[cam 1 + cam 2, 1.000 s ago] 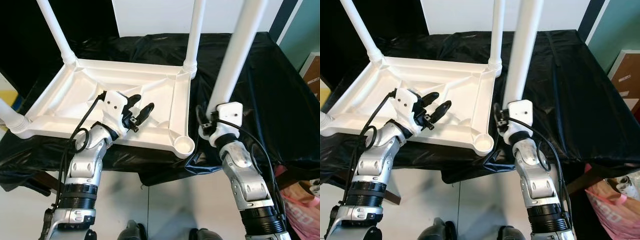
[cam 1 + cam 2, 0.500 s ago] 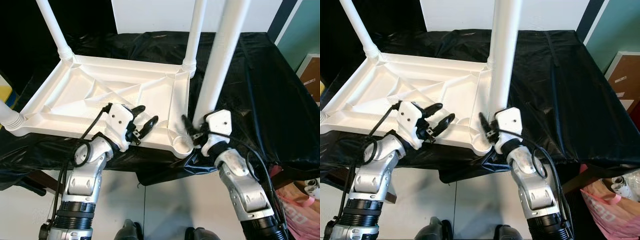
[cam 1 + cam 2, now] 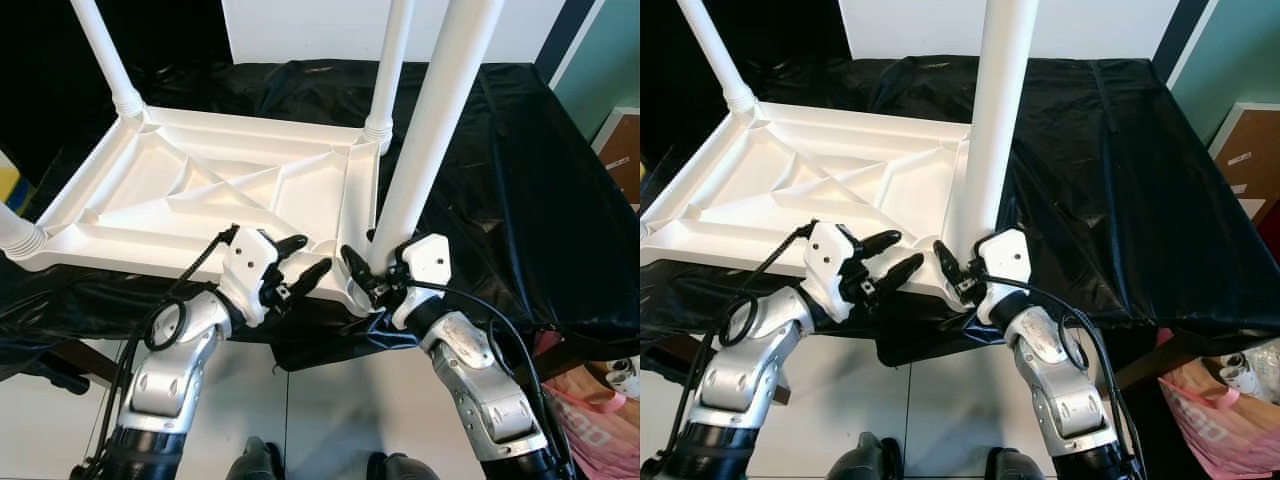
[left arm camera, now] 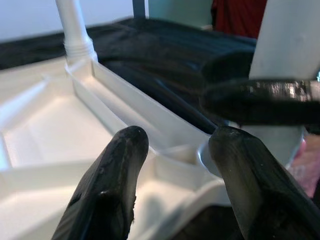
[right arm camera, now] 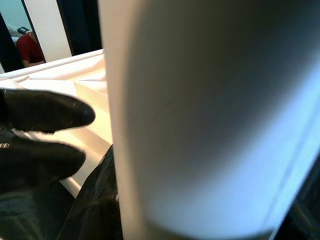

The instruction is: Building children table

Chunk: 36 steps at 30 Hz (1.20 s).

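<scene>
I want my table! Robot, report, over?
Right end effector gripping last leg at tabletop corner. Left end effector open beside it. Nothing blocking.

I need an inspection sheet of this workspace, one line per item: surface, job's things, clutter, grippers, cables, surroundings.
Surface: black cloth over a bench.
Job's things: white table top lies upside down on the cloth, with legs standing at three corners; fourth leg held upright at the near right corner socket, seating cannot be told.
Clutter: nothing seen on the cloth.
Grippers: right gripper shut on the fourth leg's lower end; left gripper open beside that corner, holding nothing.
Cables: black cables loop along both forearms.
Surroundings: white wall panel behind, teal wall at right, pink bag on the floor.
</scene>
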{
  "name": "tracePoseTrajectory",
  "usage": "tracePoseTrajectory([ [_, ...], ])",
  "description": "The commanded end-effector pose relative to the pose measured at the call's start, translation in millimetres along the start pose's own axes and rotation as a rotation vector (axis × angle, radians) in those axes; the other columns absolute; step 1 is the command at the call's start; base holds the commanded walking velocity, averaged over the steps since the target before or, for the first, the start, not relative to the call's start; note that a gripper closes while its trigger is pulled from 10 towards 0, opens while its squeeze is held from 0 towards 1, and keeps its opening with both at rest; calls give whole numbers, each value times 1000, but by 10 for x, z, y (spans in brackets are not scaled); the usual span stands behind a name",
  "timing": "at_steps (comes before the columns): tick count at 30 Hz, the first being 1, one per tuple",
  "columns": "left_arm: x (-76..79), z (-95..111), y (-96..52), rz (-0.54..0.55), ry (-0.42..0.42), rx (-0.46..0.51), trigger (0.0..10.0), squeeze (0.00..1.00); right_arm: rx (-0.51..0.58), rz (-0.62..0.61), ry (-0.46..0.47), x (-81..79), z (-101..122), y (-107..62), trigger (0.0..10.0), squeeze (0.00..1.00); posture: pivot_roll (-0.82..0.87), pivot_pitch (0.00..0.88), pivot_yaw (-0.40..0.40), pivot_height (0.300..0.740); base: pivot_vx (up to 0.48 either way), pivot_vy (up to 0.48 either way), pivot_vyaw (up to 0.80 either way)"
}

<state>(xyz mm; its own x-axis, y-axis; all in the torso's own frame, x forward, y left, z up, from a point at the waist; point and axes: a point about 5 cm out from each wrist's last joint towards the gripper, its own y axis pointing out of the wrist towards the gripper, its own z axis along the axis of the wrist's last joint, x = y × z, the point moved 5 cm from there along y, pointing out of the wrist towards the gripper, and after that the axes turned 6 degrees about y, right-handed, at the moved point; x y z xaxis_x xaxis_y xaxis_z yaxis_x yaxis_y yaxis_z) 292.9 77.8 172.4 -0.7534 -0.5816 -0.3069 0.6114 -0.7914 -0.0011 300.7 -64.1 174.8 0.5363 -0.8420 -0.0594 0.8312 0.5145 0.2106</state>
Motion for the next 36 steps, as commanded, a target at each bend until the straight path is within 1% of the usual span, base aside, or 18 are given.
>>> tracePoseTrajectory([
  [1,211,0,-30,-151,-22,3,10000,0,10,6,5,9,-5,-32,10000,0,17,136,-35,740,0,0,0],
  [6,276,-51,-60,-189,-24,-34,10000,0,-19,4,11,26,-100,-92,10000,0,20,133,-37,740,0,0,0],
  [8,276,-51,-60,-189,-24,-34,10000,0,-19,4,11,26,-100,-92,10000,0,20,133,-37,740,0,0,0],
  [10,341,-65,-93,-224,-49,-53,10000,0,-55,-5,20,55,-212,-177,10000,0,19,130,-35,740,0,0,0],
  [11,341,-65,-93,-224,-49,-53,10000,0,-55,-5,20,55,-212,-177,10000,0,19,130,-35,740,0,0,0],
  [12,368,-71,-109,-236,-63,-63,10000,0,-75,-12,24,78,-271,-217,10000,0,19,128,-34,740,0,0,0],
  [13,368,-71,-109,-236,-63,-63,10000,0,-75,-12,24,78,-271,-217,10000,0,19,128,-34,740,0,0,0],
  [14,388,-81,-121,-242,-67,-71,10000,0,-94,-20,31,104,-332,-253,10000,0,20,127,-34,740,0,0,0],
  [18,420,-89,-135,-250,-74,-85,10000,0,-125,-35,53,155,-436,-316,10000,0,21,125,-33,740,0,0,0],
  [20,422,-92,-135,-248,-72,-91,10000,0,-130,-41,47,178,-463,-330,10000,0,22,124,-33,740,0,0,0],
  [21,420,-101,-135,-244,-69,-99,10000,0,-130,-29,12,174,-471,-328,10000,0,22,125,-30,740,0,0,0],
  [22,420,-101,-135,-244,-69,-99,10000,0,-130,-29,12,174,-471,-328,10000,0,22,125,-30,740,0,0,0],
  [23,412,-110,-133,-239,-63,-107,10000,0,-124,-3,-46,147,-468,-315,10000,0,21,127,-29,740,0,0,0],
  [26,404,-108,-133,-234,-64,-113,10000,0,-109,36,-119,89,-451,-290,10000,0,25,130,-26,740,0,0,0],
  [28,399,-105,-135,-233,-66,-116,10000,0,-103,47,-138,72,-443,-282,10000,0,26,131,-26,740,0,0,0],
  [31,371,-108,-140,-220,-61,-123,10000,0,-81,61,-209,55,-396,-267,10000,0,31,134,-23,740,0,0,0],
  [34,362,-108,-142,-218,-59,-126,10000,0,-73,62,-228,49,-380,-263,10000,0,32,134,-22,740,0,0,0],
  [36,352,-108,-149,-216,-61,-130,10000,0,-58,65,-260,34,-357,-258,10000,0,33,135,-20,740,0,0,0],
])
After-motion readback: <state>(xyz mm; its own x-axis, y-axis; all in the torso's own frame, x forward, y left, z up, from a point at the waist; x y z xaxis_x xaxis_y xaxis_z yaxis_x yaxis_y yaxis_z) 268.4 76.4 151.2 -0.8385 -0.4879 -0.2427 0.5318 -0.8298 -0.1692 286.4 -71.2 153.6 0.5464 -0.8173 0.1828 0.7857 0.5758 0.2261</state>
